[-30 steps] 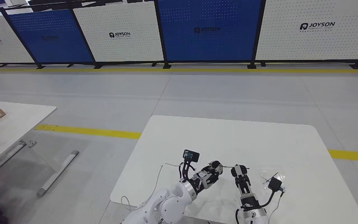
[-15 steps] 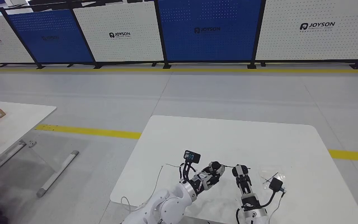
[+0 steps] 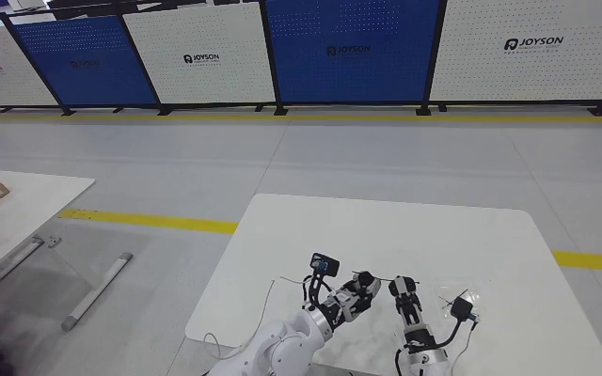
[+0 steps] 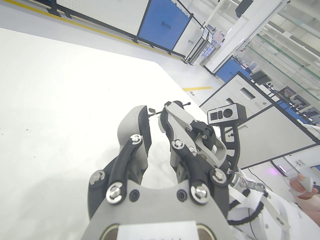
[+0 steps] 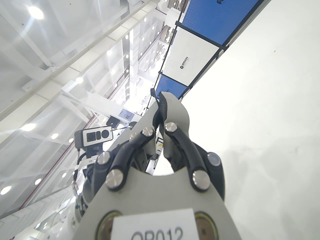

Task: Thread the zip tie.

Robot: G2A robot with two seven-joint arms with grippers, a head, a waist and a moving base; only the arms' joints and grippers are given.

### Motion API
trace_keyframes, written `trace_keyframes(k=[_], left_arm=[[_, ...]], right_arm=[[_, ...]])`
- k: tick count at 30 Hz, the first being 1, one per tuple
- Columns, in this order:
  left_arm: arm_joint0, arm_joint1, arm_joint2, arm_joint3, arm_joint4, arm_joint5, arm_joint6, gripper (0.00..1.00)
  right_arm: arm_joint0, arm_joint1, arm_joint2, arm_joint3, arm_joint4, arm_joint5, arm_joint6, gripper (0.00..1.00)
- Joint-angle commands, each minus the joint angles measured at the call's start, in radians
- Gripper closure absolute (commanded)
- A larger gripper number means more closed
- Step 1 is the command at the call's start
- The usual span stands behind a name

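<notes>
A thin black zip tie (image 3: 379,278) spans the short gap between my two grippers near the table's front edge. My right gripper (image 3: 403,285) (image 5: 161,101) is shut on it, and a short black end of the tie (image 5: 153,93) sticks out past the fingertips. My left gripper (image 3: 365,282) (image 4: 153,117) sits close beside the right one with its fingers a little apart. A small black end of the zip tie (image 4: 152,110) lies in the gap between those fingertips. I cannot tell whether it touches the pads.
Both grippers hover over the white table (image 3: 395,226), whose front edge (image 3: 202,334) is close by. A thin cable (image 3: 271,293) trails over the table beside the left arm. Some clear wrapping (image 3: 450,297) lies beside the right arm.
My left gripper has shifted slightly towards the right gripper. The right arm has hardly moved and keeps its hold on the tie.
</notes>
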Motion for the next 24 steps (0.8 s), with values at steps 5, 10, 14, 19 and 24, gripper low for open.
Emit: trace_keyframes(k=[5,10,14,19,24], left_arm=[[-0.004,-0.002,0.000,0.006,-0.019,0.004,0.004,0.88],[-0.010,-0.004,0.001,0.012,-0.029,0.007,0.005,1.00],[-0.012,-0.004,0.002,0.015,-0.031,0.006,0.003,1.00],[-0.014,-0.005,0.003,0.018,-0.035,0.001,0.000,1.00],[-0.012,-0.003,0.003,0.016,-0.032,-0.011,-0.010,1.00]], right_arm=[[0.000,-0.002,-0.005,-0.002,-0.009,0.001,0.001,1.00],[-0.004,-0.002,-0.004,-0.005,-0.011,-0.001,-0.001,1.00],[-0.006,-0.003,0.000,-0.006,-0.010,-0.004,-0.002,1.00],[-0.006,-0.003,0.001,-0.004,-0.009,-0.004,0.000,1.00],[-0.005,-0.004,0.002,-0.002,-0.009,-0.008,0.002,1.00]])
